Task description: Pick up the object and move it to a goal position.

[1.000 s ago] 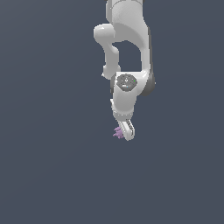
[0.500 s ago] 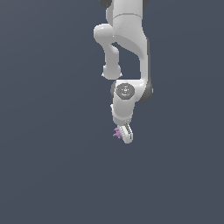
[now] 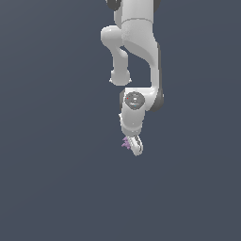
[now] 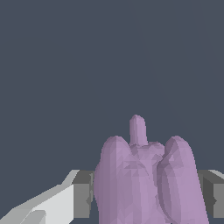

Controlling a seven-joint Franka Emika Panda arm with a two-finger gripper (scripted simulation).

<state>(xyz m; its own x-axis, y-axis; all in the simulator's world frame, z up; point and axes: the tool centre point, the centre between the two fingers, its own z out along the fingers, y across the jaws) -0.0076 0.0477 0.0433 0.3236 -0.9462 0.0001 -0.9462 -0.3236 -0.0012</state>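
The object [image 3: 126, 141] is a tiny light-purple spiky lump, between the open fingers at the tip of the white gripper [image 3: 133, 145] below the arm in the exterior view. Only its spikes poke out toward the exterior view's left of the fingers. In the wrist view the object [image 4: 146, 179] fills the space between the two grey finger pads [image 4: 82, 194], with three rounded lobes showing. The gripper [image 4: 146, 197] is open around it. The arm hangs downward from the top of the exterior view.
A plain dark grey-blue surface [image 3: 56, 179] lies all around. No goal marker or other object shows in either view.
The arm's upper links have shifted slightly and the wrist has turned a little. The gripper and the object stay at nearly the same place in the exterior view.
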